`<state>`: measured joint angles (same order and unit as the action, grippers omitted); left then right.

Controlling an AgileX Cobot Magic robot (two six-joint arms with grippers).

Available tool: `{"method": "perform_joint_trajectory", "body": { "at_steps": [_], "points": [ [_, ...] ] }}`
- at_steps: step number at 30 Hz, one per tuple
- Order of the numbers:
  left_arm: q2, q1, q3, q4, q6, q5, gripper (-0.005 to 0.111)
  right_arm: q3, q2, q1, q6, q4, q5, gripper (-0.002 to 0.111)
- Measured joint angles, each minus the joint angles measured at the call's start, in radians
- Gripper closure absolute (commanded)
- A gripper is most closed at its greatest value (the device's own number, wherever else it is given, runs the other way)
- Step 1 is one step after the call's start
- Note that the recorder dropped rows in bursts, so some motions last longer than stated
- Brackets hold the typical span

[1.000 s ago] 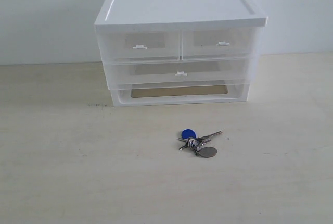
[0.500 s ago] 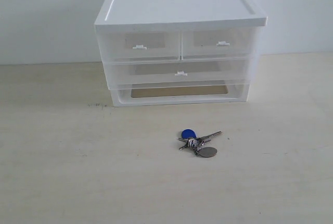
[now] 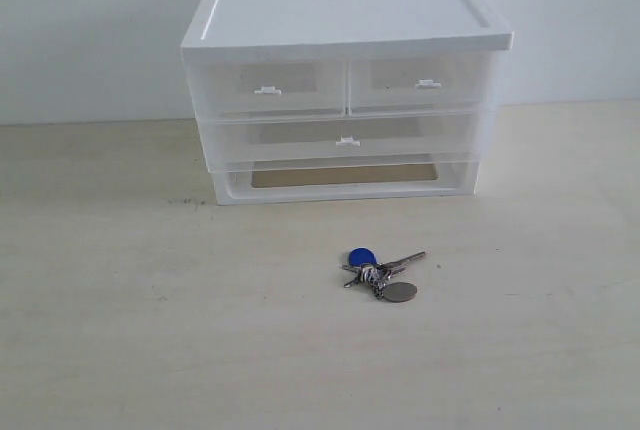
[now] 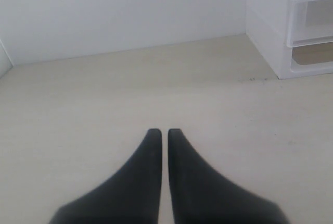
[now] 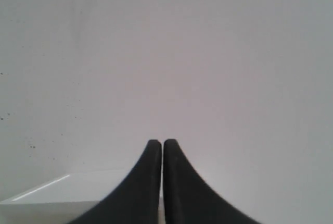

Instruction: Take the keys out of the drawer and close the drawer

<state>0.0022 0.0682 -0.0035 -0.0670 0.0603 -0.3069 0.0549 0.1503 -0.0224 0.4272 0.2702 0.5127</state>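
Observation:
The keys, silver with a round blue tag and a grey disc, lie on the table in front of the drawer unit. The wide drawer with its small centre tab sits pushed in flush with the unit's front. Neither gripper shows in the exterior view. My left gripper is shut and empty above bare table, with the unit's corner off to one side. My right gripper is shut and empty, facing the white wall, with a white surface low in its view.
The white drawer unit stands at the back against the wall, with two half-width drawers on top and an open slot at its base. The pale wooden table stretches in front.

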Motion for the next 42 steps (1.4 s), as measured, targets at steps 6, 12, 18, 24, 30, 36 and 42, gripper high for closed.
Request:
{"method": "perform_joint_trajectory", "body": {
  "at_steps": [6, 12, 18, 24, 30, 36, 42],
  "points": [
    [0.000, 0.000, 0.000, 0.000, 0.000, 0.000, 0.102, -0.049, -0.090, 0.000, -0.190, -0.145, -0.016, 0.108],
    [0.000, 0.000, 0.000, 0.000, 0.000, 0.000, 0.102, -0.049, -0.111, 0.000, -0.242, -0.177, -0.060, 0.108],
    [0.000, 0.000, 0.000, 0.000, 0.000, 0.000, 0.102, -0.050, -0.140, 0.000, -0.269, -0.179, -0.257, 0.108],
    [0.000, 0.000, 0.000, 0.000, 0.000, 0.000, 0.102, -0.050, -0.143, 0.000, -0.350, -0.182, -0.531, 0.108],
    [0.000, 0.000, 0.000, 0.000, 0.000, 0.000, 0.102, -0.053, -0.145, 0.000, -0.438, -0.186, -0.746, 0.108],
    [0.000, 0.000, 0.000, 0.000, 0.000, 0.000, 0.102, -0.056, -0.145, 0.000, -0.452, -0.185, -0.818, 0.108],
    [0.000, 0.000, 0.000, 0.000, 0.000, 0.000, 0.102, -0.056, -0.145, 0.000, -0.452, -0.185, -0.822, 0.108]
  ]
}}
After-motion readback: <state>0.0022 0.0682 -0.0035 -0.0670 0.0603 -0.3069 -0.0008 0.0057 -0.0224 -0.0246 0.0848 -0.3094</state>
